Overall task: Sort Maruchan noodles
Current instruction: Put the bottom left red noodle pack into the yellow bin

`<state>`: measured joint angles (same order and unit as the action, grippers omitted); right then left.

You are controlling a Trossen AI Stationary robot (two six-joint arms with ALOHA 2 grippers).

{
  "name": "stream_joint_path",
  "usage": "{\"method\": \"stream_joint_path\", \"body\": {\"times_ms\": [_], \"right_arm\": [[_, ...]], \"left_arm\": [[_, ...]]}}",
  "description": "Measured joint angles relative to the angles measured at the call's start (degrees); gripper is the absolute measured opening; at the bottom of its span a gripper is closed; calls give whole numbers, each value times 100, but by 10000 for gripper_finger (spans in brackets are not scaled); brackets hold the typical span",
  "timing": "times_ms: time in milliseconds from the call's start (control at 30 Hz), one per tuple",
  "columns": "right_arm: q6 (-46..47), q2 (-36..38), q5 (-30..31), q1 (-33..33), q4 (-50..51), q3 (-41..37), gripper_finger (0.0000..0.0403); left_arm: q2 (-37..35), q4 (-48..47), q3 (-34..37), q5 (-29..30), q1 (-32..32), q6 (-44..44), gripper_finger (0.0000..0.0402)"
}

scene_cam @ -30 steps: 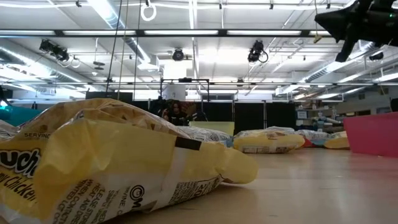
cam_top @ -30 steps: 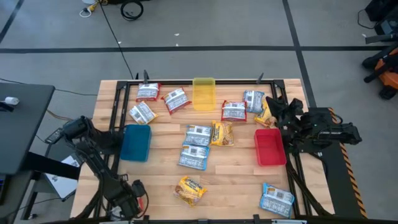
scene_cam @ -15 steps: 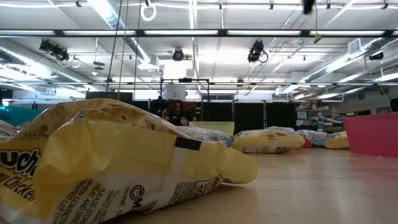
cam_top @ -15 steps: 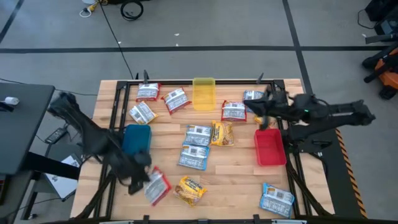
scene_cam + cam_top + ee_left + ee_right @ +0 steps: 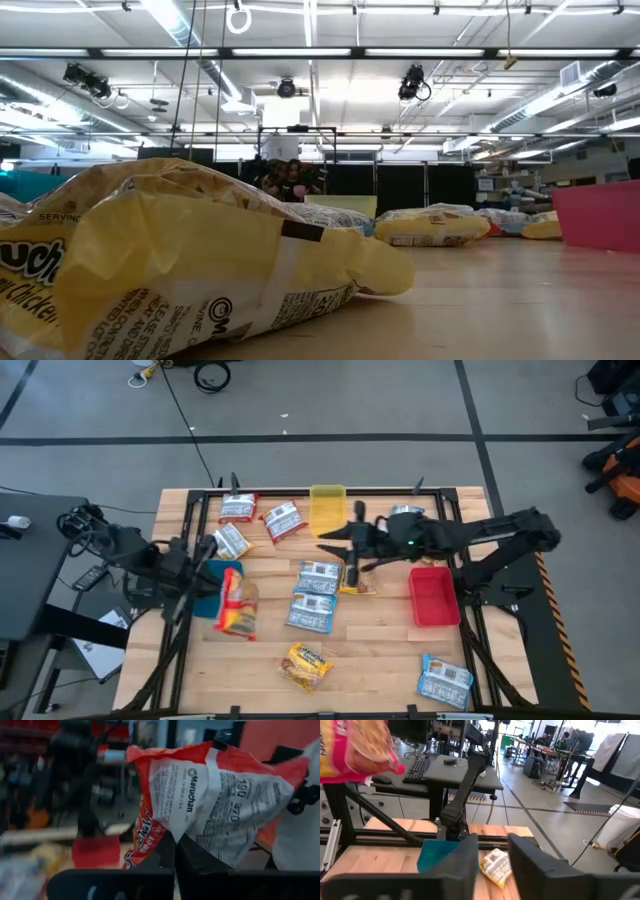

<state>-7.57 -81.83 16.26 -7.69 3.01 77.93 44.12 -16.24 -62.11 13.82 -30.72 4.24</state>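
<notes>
A sorting job in mid-carry: the left tool (image 5: pixel 205 565), fingers clamped together on a red-and-white Maruchan packet (image 5: pixel 237 606), holds it in the air at the near right edge of the blue bin (image 5: pixel 218 586) on the left side of the table (image 5: pixel 380 660). The left wrist view shows the same packet (image 5: pixel 215 800) pinched at its lower edge, hanging crumpled above the dark fingers.

Across the table the right tool (image 5: pixel 350 550) reaches over the middle, its fingers standing apart with nothing between them in the right wrist view, above a yellow-orange packet (image 5: pixel 357 575) lying beside two blue-and-white packets (image 5: pixel 315 595). The yellow bin (image 5: pixel 327 510) stands at the far edge and the red bin (image 5: pixel 432 596) well to the right.

Doing this step well looks to be a matter of destination: a red-labelled packet held beside the blue bin may be headed for the yellow bin, at the far edge of the table. The left arm would do well to keep the pinch firm, since the crinkly wrapper is held only by an edge and may slip, and to lift it clear of the loose packets. The right tool, if it is going for the yellow-orange packet, should come down squarely and close on one packet only.
</notes>
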Motion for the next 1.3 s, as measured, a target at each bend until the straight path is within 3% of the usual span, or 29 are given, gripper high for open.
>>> {"method": "stream_joint_path", "body": {"times_ms": [167, 333, 467, 600, 800, 967, 1167, 1300], "right_arm": [[55, -598, -388, 153, -123, 438, 214], [51, -807, -572, 258, -491, 479, 276], [-582, -728, -218, 270, -395, 479, 301], [-1918, -624, 416, 145, -89, 485, 305], [-4296, -637, 1047, 29, 782, 481, 300], [-5913, -637, 1283, 45, 1385, 422, 300], [-6722, -637, 1367, 177, 2238, 418, 299], [-7121, -643, 1055, 339, 2805, 417, 291]], "left_arm": [[-83, 202, 0, -425, 576, -822, 1], [43, 285, 0, -212, 1531, -1053, 1], [334, 253, 0, -26, 2530, -198, 1], [777, 77, -2, -192, 3588, 1271, 1], [1784, -43, 2, -1411, 4652, 3048, 1], [2640, -50, 2, -2612, 5278, 3771, 2], [3314, 1, 2, -3560, 5816, 3906, 3], [3587, 188, 0, -4182, 6024, 3988, 3]]}}
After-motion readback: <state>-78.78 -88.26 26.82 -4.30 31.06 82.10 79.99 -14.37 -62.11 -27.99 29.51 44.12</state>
